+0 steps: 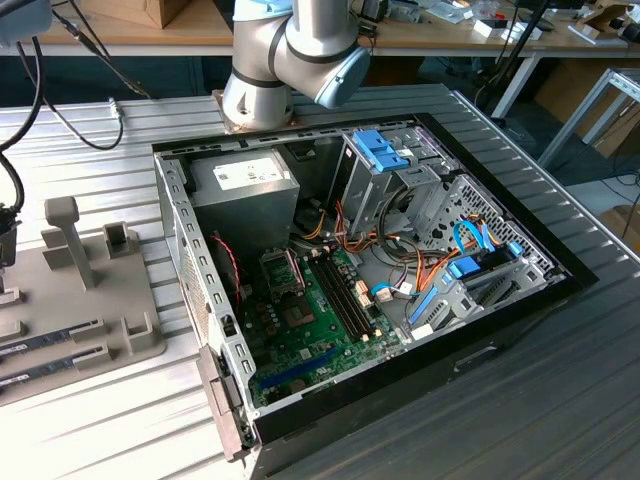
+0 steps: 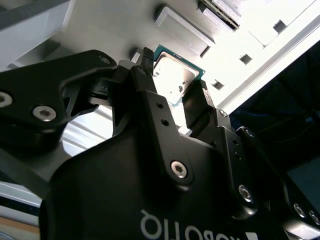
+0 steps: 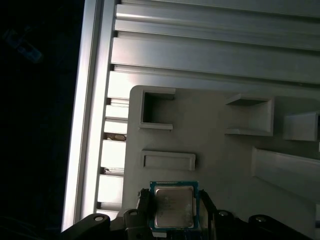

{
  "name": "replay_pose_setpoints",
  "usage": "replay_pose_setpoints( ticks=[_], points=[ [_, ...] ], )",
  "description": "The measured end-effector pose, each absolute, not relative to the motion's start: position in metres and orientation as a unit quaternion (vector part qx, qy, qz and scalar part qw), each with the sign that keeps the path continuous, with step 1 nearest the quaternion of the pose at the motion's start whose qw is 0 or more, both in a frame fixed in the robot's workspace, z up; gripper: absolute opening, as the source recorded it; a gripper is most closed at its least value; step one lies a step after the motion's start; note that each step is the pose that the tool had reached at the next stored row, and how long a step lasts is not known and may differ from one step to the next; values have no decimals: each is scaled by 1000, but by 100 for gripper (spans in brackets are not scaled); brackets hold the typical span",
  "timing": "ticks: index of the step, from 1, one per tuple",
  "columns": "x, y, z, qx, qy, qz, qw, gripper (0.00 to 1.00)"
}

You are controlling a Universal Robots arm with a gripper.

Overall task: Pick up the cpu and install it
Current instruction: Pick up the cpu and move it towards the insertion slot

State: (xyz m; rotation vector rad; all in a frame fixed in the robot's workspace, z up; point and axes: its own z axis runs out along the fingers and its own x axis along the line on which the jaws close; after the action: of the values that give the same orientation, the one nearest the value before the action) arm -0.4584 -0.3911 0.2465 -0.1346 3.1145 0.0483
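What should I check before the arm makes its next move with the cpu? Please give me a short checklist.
1. Grip: the gripper's fingers press two opposite edges of the cpu in both wrist views: ok.
2. The cpu lies flat between them, not tilted: ok.
3. The cpu is lifted clear of the grey tray: cannot tell.
4. The computer case lies with its open side up: ok.
5. The socket on the motherboard is open and empty: cannot tell.

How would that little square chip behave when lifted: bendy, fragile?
The cpu looks flat with a metal top, so probably stiff and light. Gripped only at its thin green rim by the jaws, it might slip or tilt.
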Motion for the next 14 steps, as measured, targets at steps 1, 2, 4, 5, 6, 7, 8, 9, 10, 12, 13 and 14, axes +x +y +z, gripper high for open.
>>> replay_pose_setpoints(
  ticks=[1, 2, 4, 5, 6, 7, 8, 9, 10, 12, 13, 14],
  points=[
    [-458, -391, 247, -43, 999, 16, 12, 47],
    [-458, -391, 247, -43, 999, 16, 12, 47],
    [-458, -391, 247, -43, 999, 16, 12, 47],
    [-458, -391, 247, -43, 999, 15, 12, 47],
    [-458, -391, 248, -43, 999, 15, 12, 47],
    [-458, -391, 248, -43, 999, 15, 12, 47],
    [-458, -391, 248, -43, 999, 16, 12, 47],
    [-458, -391, 248, -43, 999, 16, 12, 47],
    [-458, -391, 249, -43, 999, 16, 12, 47],
    [-458, -391, 249, -43, 999, 16, 12, 47],
    [-458, -391, 250, -43, 999, 16, 12, 47],
    [-458, -391, 250, -43, 999, 16, 12, 47]
  ],
)
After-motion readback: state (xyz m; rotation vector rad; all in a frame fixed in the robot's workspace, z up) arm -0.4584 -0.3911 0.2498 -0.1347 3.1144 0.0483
